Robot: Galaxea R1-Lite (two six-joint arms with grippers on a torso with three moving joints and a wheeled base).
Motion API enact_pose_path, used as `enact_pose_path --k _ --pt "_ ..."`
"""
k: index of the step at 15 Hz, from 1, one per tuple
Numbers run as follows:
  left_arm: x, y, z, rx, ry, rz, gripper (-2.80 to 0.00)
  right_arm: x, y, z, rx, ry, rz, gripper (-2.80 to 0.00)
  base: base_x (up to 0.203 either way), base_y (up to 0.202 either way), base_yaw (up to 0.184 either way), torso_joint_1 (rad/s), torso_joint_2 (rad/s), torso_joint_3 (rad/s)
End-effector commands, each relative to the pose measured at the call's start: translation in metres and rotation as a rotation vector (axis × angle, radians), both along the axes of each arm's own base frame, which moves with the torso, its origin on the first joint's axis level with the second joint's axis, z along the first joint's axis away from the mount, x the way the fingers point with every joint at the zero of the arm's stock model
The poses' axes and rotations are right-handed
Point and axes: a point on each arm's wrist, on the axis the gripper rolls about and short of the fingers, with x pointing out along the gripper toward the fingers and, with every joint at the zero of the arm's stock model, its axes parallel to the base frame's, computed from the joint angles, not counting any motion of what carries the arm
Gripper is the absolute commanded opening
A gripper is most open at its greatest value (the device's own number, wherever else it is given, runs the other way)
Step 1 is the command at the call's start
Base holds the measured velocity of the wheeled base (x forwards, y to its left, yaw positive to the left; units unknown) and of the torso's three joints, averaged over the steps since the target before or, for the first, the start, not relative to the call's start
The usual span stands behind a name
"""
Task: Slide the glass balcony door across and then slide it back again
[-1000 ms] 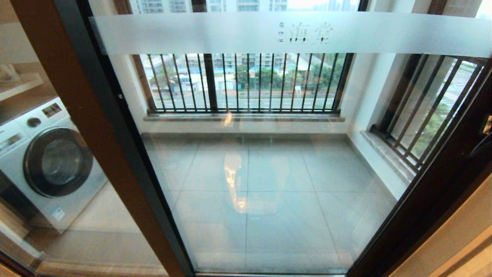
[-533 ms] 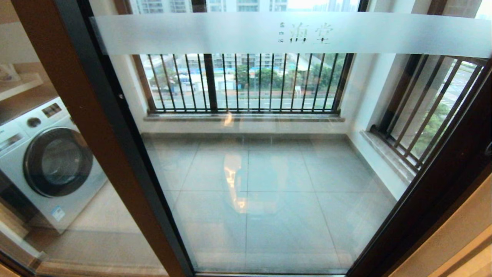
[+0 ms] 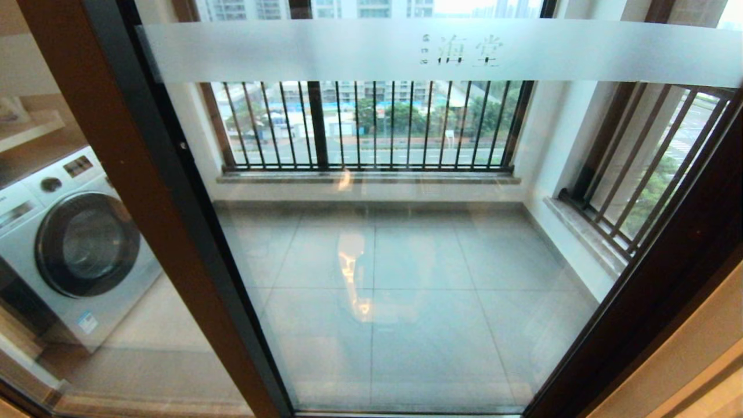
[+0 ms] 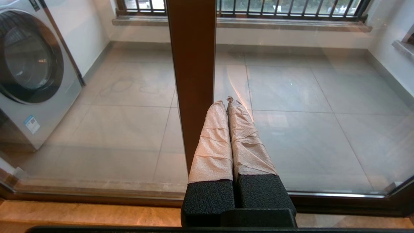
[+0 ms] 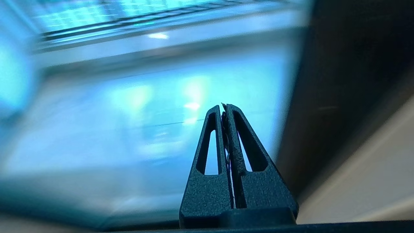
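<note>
door: the glass balcony door (image 3: 406, 244) fills your head view, closed against the right-hand frame
right gripper (image 5: 223, 108): fingers pressed together, empty, near the dark stile (image 5: 339, 81)
left gripper (image 4: 228, 103): closed, empty, parked
tip: find the handle slot; push level, steady
</note>
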Motion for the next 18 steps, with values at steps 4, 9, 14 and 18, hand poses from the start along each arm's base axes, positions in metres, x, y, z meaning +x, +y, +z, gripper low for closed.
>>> enact_pose_path --k 4,9,14,18 --pt "0.000 0.000 0.000 0.000 0.002 0.000 -2.80 -0.120 0.074 0.002 -0.049 -0.120 0.263 -2.80 0.000 0.000 0.000 0.000 0.00 0.000" --pt "0.000 0.000 0.000 0.000 0.003 0.000 -2.80 -0.201 0.106 -0.004 0.056 -0.011 0.604 -2.80 0.000 0.000 0.000 0.000 0.00 0.000" --pt "0.000 0.000 0.000 0.000 0.002 0.000 -2.80 -0.297 0.109 -0.037 0.003 -0.062 0.582 -2.80 0.000 0.000 0.000 0.000 0.00 0.000" --pt "0.000 0.000 0.000 0.000 0.003 0.000 -2.80 -0.329 0.082 -0.040 -0.013 -0.050 0.580 -2.80 0.000 0.000 0.000 0.000 0.00 0.000"
